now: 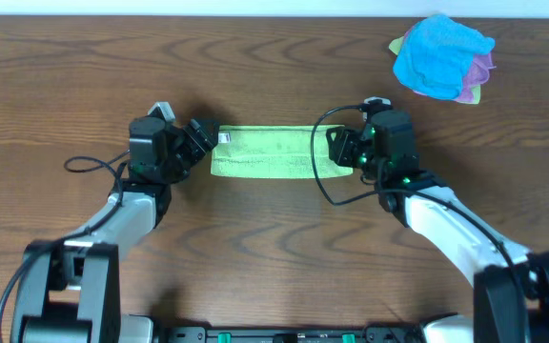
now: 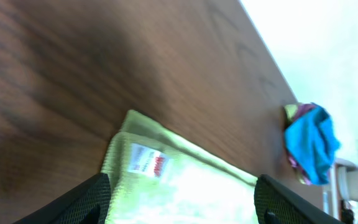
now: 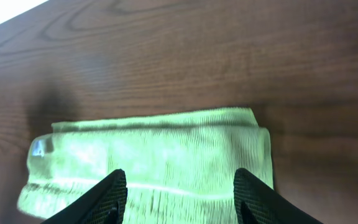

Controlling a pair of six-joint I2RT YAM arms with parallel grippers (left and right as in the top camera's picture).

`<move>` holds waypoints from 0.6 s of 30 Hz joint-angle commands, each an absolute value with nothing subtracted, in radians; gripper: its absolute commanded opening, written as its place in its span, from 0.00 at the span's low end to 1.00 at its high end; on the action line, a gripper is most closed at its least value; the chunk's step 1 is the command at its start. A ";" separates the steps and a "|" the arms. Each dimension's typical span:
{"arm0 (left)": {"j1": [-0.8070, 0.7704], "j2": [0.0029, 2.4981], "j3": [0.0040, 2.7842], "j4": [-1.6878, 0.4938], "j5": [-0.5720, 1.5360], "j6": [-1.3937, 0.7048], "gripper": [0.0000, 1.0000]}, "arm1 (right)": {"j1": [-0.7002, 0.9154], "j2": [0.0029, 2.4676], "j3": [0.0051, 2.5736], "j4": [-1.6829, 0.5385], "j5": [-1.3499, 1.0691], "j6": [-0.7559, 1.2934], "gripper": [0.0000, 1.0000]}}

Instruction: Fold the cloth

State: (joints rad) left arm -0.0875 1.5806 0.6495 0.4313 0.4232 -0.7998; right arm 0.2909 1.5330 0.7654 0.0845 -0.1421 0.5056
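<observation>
The light lime-green cloth (image 1: 270, 152) lies folded into a narrow flat strip on the dark wood table, between my two grippers. Its white tag (image 1: 223, 140) sits at the left end. My left gripper (image 1: 203, 140) is at that left end, open, its fingers spread to either side of the cloth (image 2: 185, 183) just below the tag (image 2: 148, 160). At the right end my right gripper (image 1: 338, 149) is open too. In the right wrist view the cloth (image 3: 148, 146) lies flat under the spread jaws of the right gripper (image 3: 179, 180), and nothing is pinched.
A crumpled bright blue cloth (image 1: 443, 55) lies on a purple cloth (image 1: 482, 69) at the table's far right corner. The blue cloth (image 2: 312, 143) also shows in the left wrist view. The table's far edge (image 1: 274, 19) runs along the top.
</observation>
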 commanded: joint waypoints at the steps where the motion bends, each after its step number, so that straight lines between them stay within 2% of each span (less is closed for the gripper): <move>1: -0.093 1.540 0.658 0.431 0.473 -0.796 0.74 | 0.282 1.469 0.772 0.031 -0.147 0.577 0.55; 3: -0.109 1.539 0.658 0.431 0.476 -0.823 0.71 | 0.282 1.445 0.772 -0.019 -0.147 0.647 0.56; 5: -0.133 1.543 0.658 0.431 0.467 -0.834 0.65 | 0.282 1.429 0.772 -0.072 -0.147 0.742 0.64; 6: -0.147 1.547 0.658 0.430 0.456 -0.834 0.63 | 0.282 1.425 0.772 -0.095 -0.149 0.790 0.72; 7: -0.164 1.554 0.658 0.430 0.435 -0.834 0.60 | 0.281 1.424 0.772 -0.111 -0.161 0.828 0.74; 11: -0.228 1.612 0.671 0.430 0.353 -0.834 0.50 | 0.282 1.425 0.772 -0.133 -0.218 0.884 0.75; 18: -0.261 1.785 0.762 0.429 0.327 -0.823 0.25 | 0.281 1.425 0.772 -0.147 -0.252 0.936 0.77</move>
State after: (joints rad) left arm -0.2600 1.7340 0.7082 0.4263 0.3580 -0.8379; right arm 0.2909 1.4349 0.7658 -0.1383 -0.2245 0.8818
